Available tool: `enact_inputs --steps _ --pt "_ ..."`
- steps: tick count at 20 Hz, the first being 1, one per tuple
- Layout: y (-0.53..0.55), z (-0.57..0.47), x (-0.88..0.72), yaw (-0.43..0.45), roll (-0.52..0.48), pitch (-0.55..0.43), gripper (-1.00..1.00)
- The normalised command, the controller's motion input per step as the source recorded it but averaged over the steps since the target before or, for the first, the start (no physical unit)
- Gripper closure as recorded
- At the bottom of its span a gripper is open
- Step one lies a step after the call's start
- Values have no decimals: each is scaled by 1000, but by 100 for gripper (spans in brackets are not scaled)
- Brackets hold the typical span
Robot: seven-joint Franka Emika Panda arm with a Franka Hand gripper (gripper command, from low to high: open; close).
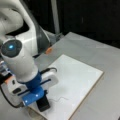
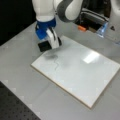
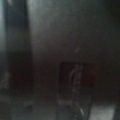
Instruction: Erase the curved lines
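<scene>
Gripper (image 1: pixel 41 100) held the black eraser block (image 2: pixel 44 46) above the white board (image 2: pixel 82 75) corner, jaws clamped on it. Curve lines (image 2: pixel 56 64) lay just beside it.

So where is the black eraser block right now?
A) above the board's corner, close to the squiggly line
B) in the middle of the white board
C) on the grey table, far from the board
A: the black rectangular eraser block under the gripper is held above a corner of the flat white board, with the thin dark curve lines just beside it, not yet wiped.
</scene>
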Motion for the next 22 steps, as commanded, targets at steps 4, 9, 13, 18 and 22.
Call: enact_inputs --steps 4,9,13,18,22 --pt "-20 -48 136 -43 152 -52 100" --pt "9 -78 57 -57 79 -65 100" --pt "31 -189 12 -76 47 -105 100" --pt "72 -225 -41 -82 62 -121 100" --pt "39 -149 -127 -58 48 -129 100"
